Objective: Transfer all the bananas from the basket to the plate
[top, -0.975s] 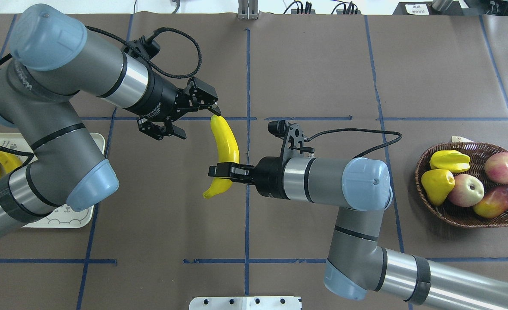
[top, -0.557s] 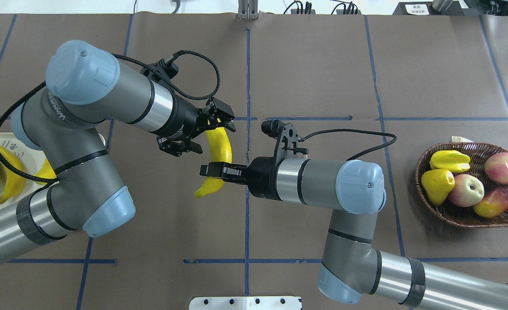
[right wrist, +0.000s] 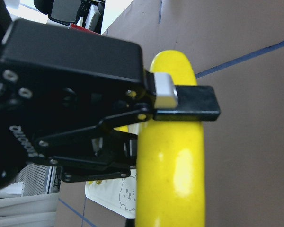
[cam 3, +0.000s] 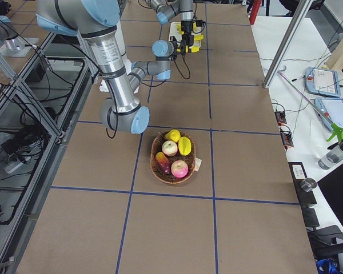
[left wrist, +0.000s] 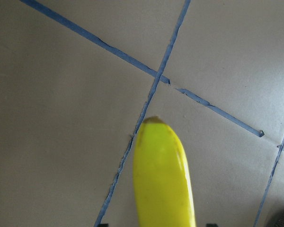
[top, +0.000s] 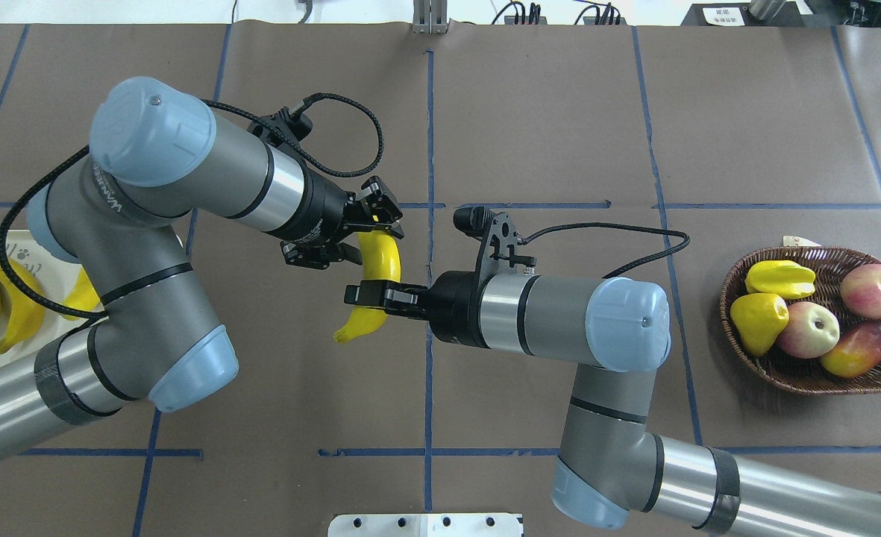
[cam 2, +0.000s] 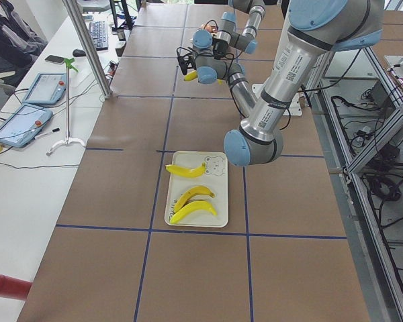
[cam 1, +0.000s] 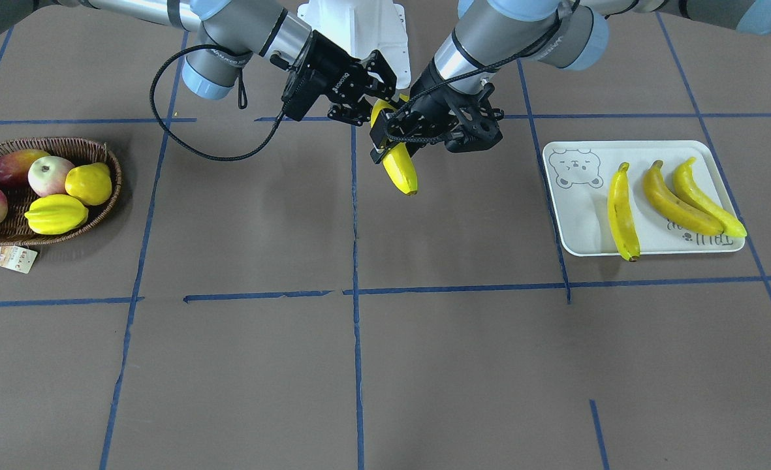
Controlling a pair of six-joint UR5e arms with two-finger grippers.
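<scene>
The last banana [top: 378, 261] hung in the air above the middle of the counter [cam 1: 463, 365], well apart from both the basket [top: 820, 384] and the plate [cam 1: 581, 215]. Three other bananas [cam 1: 676, 202] lay side by side on the plate, and none showed in the basket. The right fingers [top: 369, 292] were clamped across the banana's lower half, leaving its tail end jutting free. The left fingers [top: 379, 205] were still closing around its upper end. In the right wrist view one pad lay flat against the skin, and only the right arm appeared to grip the banana.

The skin was glossy, with bright highlights, so it probably offered little friction. It kept its curve without sagging in the right hand's hold, which suggested a stiff, light piece that would not bruise or crush under a firm pinch. The main risk seemed to be turning rather than breaking. Held near one end, the long free part could swing downward once the other hold let go, or the tapered tip could squirt out from between the pads. The safest place to take it looked like the thick middle, with the pads on the two broad sides rather than on the inner and outer edges of the curve.
</scene>
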